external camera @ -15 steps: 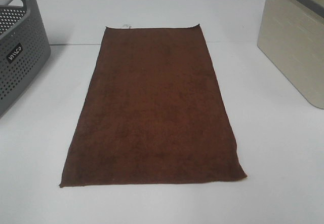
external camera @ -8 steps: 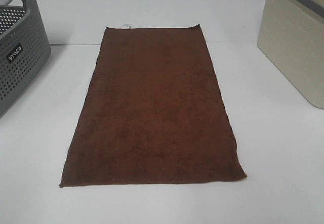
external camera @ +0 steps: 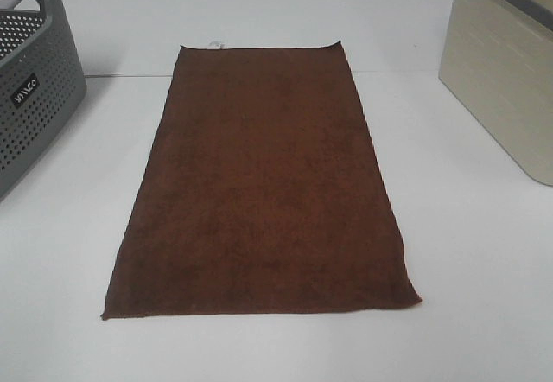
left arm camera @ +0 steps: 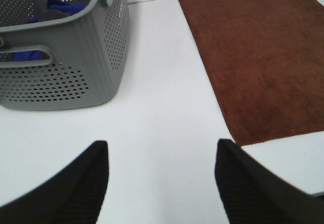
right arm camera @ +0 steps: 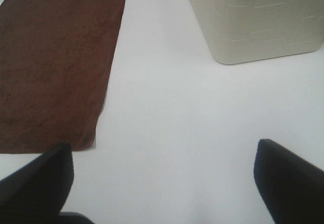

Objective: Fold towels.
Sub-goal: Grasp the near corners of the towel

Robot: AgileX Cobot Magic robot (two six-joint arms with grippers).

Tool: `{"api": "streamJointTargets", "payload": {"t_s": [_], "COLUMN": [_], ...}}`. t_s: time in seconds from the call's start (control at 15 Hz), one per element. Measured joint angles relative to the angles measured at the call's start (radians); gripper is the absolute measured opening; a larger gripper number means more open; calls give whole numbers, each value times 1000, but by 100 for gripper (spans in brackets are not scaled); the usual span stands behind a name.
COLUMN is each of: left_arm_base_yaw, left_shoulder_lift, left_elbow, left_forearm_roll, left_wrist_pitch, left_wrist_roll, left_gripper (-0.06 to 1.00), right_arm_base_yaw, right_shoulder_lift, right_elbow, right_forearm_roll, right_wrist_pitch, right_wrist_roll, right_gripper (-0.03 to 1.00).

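Note:
A dark reddish-brown towel [external camera: 263,183] lies flat and spread out lengthwise on the white table [external camera: 467,252]. A small white tag [external camera: 216,45] shows at its far short edge. Neither gripper shows in the exterior high view. My left gripper [left arm camera: 162,155] is open and empty above bare table, beside the towel's near left corner [left arm camera: 263,62]. My right gripper [right arm camera: 164,155] is open and empty above bare table, beside the towel's near right corner [right arm camera: 55,67].
A grey perforated basket [external camera: 30,88] stands at the far left; the left wrist view shows it [left arm camera: 61,57] holding blue cloth [left arm camera: 61,6]. A cream bin [external camera: 505,71] stands at the far right, also in the right wrist view [right arm camera: 253,19].

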Motion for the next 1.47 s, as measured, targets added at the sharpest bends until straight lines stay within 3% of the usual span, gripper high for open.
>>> {"api": "streamJointTargets", "payload": {"t_s": [0.2, 0.4, 0.67, 0.87, 1.0, 1.13, 1.2, 1.47], "left_arm_base_yaw": [0, 0, 0, 0, 0, 0, 0, 0], "left_shoulder_lift": [2, 101, 315, 561, 699, 929, 979, 1317], "left_elbow": [-6, -12, 17, 18, 18, 18, 18, 18], "left_forearm_roll": [-8, -51, -191, -337, -405, -528, -551, -799], "left_wrist_pitch": [-20, -197, -366, -392, -395, -410, -418, -491], "left_wrist_roll": [0, -54, -88, -86, -55, 52, 74, 329], "left_gripper": [59, 59, 59, 59, 59, 59, 59, 59], "right_arm_base_yaw": [0, 0, 0, 0, 0, 0, 0, 0], "right_shoulder_lift": [0, 60, 309, 540, 659, 860, 900, 1182], "right_elbow": [0, -13, -67, -110, -124, -135, -135, -138], "right_forearm_roll": [0, 0, 0, 62, 109, 187, 203, 371], "right_wrist_pitch": [0, -16, -88, -102, -112, -153, -164, -279], "right_wrist_roll": [6, 6, 18, 33, 33, 23, 9, -141], "right_gripper": [91, 91, 90, 88, 88, 88, 88, 88]}}
